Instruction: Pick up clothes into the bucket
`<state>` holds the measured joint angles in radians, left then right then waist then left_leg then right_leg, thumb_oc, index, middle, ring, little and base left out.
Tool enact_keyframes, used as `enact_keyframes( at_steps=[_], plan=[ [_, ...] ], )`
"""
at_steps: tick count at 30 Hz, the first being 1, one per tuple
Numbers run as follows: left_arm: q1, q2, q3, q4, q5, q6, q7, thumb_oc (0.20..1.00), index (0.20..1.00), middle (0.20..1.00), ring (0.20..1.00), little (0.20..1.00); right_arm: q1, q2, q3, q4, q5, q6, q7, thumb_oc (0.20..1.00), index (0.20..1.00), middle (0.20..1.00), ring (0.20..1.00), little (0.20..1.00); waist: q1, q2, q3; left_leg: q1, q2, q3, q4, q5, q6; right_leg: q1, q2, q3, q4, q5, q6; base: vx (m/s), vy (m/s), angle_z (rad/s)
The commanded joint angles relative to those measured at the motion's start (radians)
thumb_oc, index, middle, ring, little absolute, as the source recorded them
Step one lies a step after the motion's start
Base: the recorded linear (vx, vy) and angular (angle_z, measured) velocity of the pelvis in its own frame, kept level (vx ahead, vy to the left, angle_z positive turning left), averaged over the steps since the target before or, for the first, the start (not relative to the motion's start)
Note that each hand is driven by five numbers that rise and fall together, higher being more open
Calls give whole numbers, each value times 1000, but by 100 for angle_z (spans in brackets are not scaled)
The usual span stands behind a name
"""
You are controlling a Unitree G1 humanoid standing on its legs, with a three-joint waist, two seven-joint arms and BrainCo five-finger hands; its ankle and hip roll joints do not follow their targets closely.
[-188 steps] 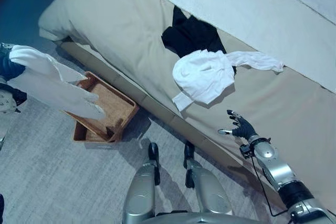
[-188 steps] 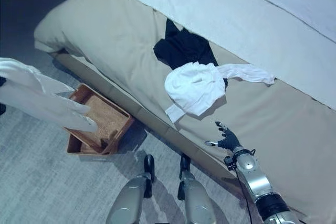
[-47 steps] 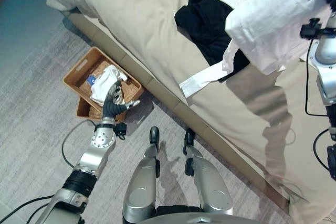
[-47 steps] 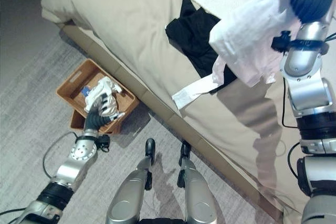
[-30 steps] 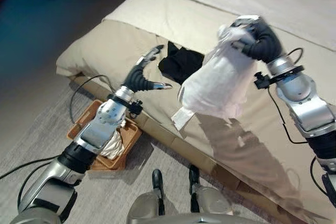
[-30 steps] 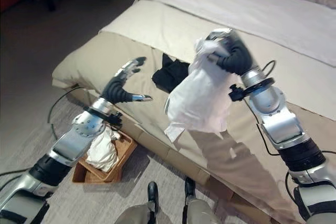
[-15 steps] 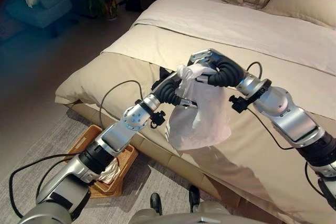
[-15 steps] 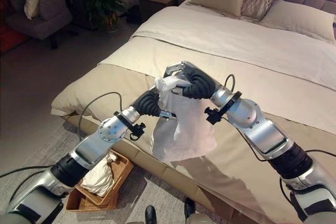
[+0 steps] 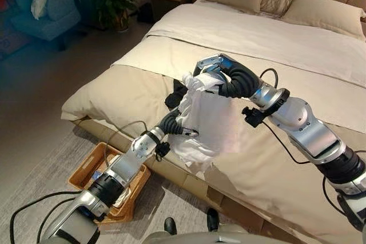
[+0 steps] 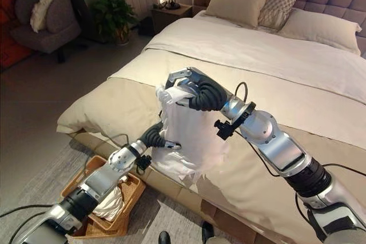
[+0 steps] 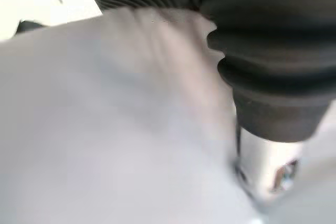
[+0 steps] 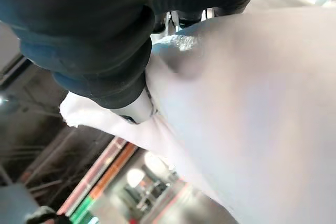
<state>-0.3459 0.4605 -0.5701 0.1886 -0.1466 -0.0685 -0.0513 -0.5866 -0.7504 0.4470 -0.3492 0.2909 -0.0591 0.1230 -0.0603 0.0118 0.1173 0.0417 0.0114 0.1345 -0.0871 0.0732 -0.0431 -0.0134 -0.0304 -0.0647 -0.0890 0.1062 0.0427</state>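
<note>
The right hand (image 9: 214, 70) is up above the bed (image 9: 286, 44), its fingers (image 10: 182, 75) clenched round the top of the white garment (image 9: 209, 121), which hangs down in the air over the near edge of the mattress. The left hand (image 9: 177, 121) is at the lower part of the same cloth, pressed against it from the side; how its fingers are set I cannot tell, since the fabric hides most of them. A dark garment (image 9: 174, 95) lies on the beige cover behind the hanging white one. Down on the floor, just beside the bed, sits the brown wicker basket (image 10: 74, 184), and a white piece of clothing (image 10: 108, 204) lies inside it.
</note>
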Motion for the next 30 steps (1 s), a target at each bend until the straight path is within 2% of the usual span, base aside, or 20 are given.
enact_keyframes(
  at_steps=[1, 6, 11, 13, 14, 15, 16, 18, 23, 28, 30],
  plan=[
    [-85, -21, -35, 32, -54, -41, -4, 200, 200, 200, 200, 200, -75, 40, -73, -103, 50, -92, -40, 1000, 1000, 1000, 1000, 1000, 2, -52, -35, -18, -18, -60, 51, -67, 22, 7, -81, -14, 69, -45, 99, 0, 0, 0],
    [-95, -33, 16, 10, -55, -44, 53, 200, 200, 200, 200, 200, -42, 46, -102, -87, 11, -89, -62, 1000, 1000, 1000, 1000, 1000, 4, -56, -36, -19, -22, -68, 58, -72, 24, 13, -84, -19, 71, -50, 97, 0, 0, 0],
    [-23, 11, 162, -40, -42, -50, 121, 200, 200, 200, 200, 200, 101, 41, -216, -57, -7, -88, -95, 1000, 1000, 1000, 1000, 1000, 12, -57, -33, -12, -22, -77, 63, -86, 25, 27, -84, -24, 71, -62, 97, 26, -1, 3],
    [45, 43, 251, -74, -31, -52, 143, 200, 200, 200, 200, 200, 198, 54, -287, -39, -15, -81, -109, 1000, 1000, 1000, 1000, 1000, 16, -56, -33, -12, -22, -80, 64, -87, 25, 30, -84, -25, 70, -63, 97, 0, 0, 0],
    [119, 189, 454, -140, -89, -55, 163, 200, 200, 200, 200, 200, 328, 55, -388, -9, -27, -64, -118, 1000, 1000, 1000, 1000, 1000, 22, -48, -32, -15, -25, -79, 63, -77, 25, 26, -86, -29, 70, -55, 97, 76, 14, -2],
    [130, 190, 458, -149, -89, -50, 163, 200, 200, 200, 200, 200, 334, 57, -387, -13, -27, -62, -117, 1000, 1000, 1000, 1000, 1000, 20, -47, -37, -8, -24, -80, 60, -86, 24, 33, -85, -29, 68, -63, 98, 47, 19, -6],
    [215, 173, 511, -187, -91, -54, 171, 200, 200, 200, 200, 200, 379, 80, -412, 2, -56, -48, -116, 1000, 1000, 1000, 1000, 1000, 25, -48, -36, -4, -24, -83, 59, -89, 25, 37, -85, -32, 67, -66, 98, 64, 5, -5],
    [307, 146, 618, -156, -71, -56, 192, 200, 200, 200, 200, 200, 421, 107, -432, 77, -77, -34, -117, 1000, 1000, 1000, 1000, 1000, 31, -50, -36, -2, -23, -83, 58, -91, 24, 41, -84, -33, 63, -68, 96, 38, 7, -2],
    [380, 145, 821, -72, -11, -74, 271, 200, 200, 200, 200, 200, 560, 189, -501, 239, -114, -20, -145, 1000, 1000, 1000, 1000, 1000, 45, -47, -19, -9, -24, -93, 61, -90, 25, 38, -83, -40, 64, -71, 93, 6, 15, 7],
    [409, 166, 947, -31, 1, -87, 347, 200, 200, 200, 200, 200, 654, 260, -512, 405, -165, -10, -167, 1000, 1000, 1000, 1000, 1000, 61, -53, 28, -61, -31, -113, 95, -91, 30, 12, -87, -60, 79, -72, 91, -55, 16, 12],
    [407, 174, 957, -25, -3, -90, 355, 200, 200, 200, 200, 200, 659, 269, -504, 442, -170, -13, -175, 1000, 1000, 1000, 1000, 1000, 63, -56, 37, -74, -32, -118, 105, -92, 31, 4, -89, -63, 85, -71, 91, -80, 12, 3]
  ],
)
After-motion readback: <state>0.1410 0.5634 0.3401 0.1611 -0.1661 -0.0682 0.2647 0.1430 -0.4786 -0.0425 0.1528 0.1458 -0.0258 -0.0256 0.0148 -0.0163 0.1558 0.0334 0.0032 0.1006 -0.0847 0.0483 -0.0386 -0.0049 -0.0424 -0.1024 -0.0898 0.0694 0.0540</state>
